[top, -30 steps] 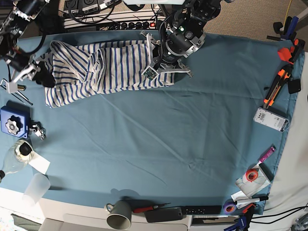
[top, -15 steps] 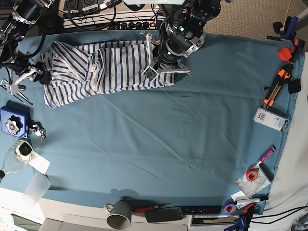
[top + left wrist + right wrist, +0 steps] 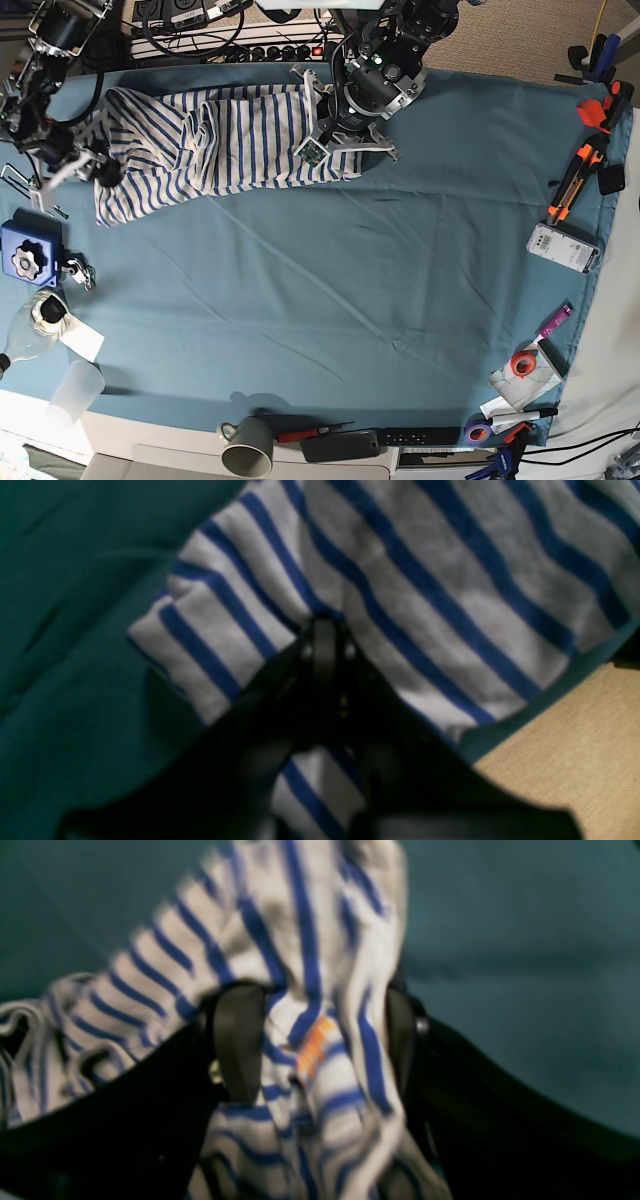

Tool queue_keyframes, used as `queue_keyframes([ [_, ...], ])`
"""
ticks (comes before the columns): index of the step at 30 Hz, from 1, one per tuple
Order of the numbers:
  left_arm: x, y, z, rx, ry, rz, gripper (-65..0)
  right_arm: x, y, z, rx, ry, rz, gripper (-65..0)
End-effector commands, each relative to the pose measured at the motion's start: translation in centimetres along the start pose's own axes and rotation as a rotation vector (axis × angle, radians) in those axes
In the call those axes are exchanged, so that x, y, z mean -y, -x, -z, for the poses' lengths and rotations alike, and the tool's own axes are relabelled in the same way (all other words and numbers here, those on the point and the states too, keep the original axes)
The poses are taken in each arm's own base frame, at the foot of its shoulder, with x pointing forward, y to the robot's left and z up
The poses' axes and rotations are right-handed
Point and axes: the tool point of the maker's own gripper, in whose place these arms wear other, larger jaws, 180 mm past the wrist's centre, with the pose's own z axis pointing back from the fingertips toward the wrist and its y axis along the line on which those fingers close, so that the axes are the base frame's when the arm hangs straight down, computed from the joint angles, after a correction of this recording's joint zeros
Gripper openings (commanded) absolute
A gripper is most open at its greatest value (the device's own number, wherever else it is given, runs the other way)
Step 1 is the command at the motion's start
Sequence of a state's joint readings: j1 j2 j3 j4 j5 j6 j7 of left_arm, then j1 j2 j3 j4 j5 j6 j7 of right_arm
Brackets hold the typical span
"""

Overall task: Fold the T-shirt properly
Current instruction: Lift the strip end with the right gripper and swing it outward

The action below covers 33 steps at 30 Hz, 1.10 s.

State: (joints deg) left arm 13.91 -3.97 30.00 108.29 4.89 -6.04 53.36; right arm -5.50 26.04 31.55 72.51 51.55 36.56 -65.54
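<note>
The T-shirt, white with blue stripes, lies bunched along the far left of the teal cloth. My left gripper sits at the shirt's right end. In the left wrist view this gripper is shut, pinching a fold of the T-shirt. My right gripper is at the shirt's left end. In the right wrist view its fingers stand wide apart, and crumpled T-shirt fabric with a small orange tag hangs loosely between them.
A blue box, a glass bottle and a clear cup stand along the left edge. A grey mug sits at the front. Hand tools and a white packet lie at the right. Cables run along the back.
My right gripper drifted left, then came back right and slightly toward the front, and the shirt's left end shifted a little with it. The left arm and its grip have not moved.
</note>
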Motion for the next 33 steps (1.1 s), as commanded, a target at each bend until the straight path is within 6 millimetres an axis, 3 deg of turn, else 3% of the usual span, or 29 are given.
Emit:
queue_keyframes([
  [1, 0.6, 0.2, 0.0, -0.012, 0.023, 0.0, -65.0, 0.6, 2.9, 0.5, -0.132, 0.035, 0.006, -29.4],
  [4, 0.7, 0.1, 0.0, -0.01, 0.023, 0.0, -65.0, 0.5, 4.3, 1.0, -0.2, 0.042, 0.013, -32.4],
  [9, 0.6, 0.1, 0.0, -0.007, 0.023, 0.0, -65.0, 0.6, 4.4, 0.4, -0.232, 0.044, 0.019, -61.6],
  [10, 0.7, 0.1, 0.0, -0.006, 0.024, 0.0, -65.0, 0.4, 3.9, 0.3, -0.215, 0.035, 0.022, -65.0],
  [16, 1.5, -0.1, 0.0, 0.003, 0.072, -0.022, -65.0, -2.5, 0.5, -1.4, -0.131, -0.054, -0.029, -65.0],
  [21, 2.3, -0.3, -0.1, 0.01, 0.114, 0.001, -65.0, -6.7, -4.4, -3.7, 0.03, -0.122, -0.199, -65.0],
  [27, 3.6, -0.9, -0.3, 0.032, 0.182, -0.048, -65.0, -9.1, -6.1, -4.8, 0.09, -0.149, -0.313, -65.0],
  [33, 5.6, -3.7, -0.5, 0.095, 0.239, -0.063, -65.0, -13.8, -7.7, -6.4, 0.222, -0.395, -0.327, -65.0],
])
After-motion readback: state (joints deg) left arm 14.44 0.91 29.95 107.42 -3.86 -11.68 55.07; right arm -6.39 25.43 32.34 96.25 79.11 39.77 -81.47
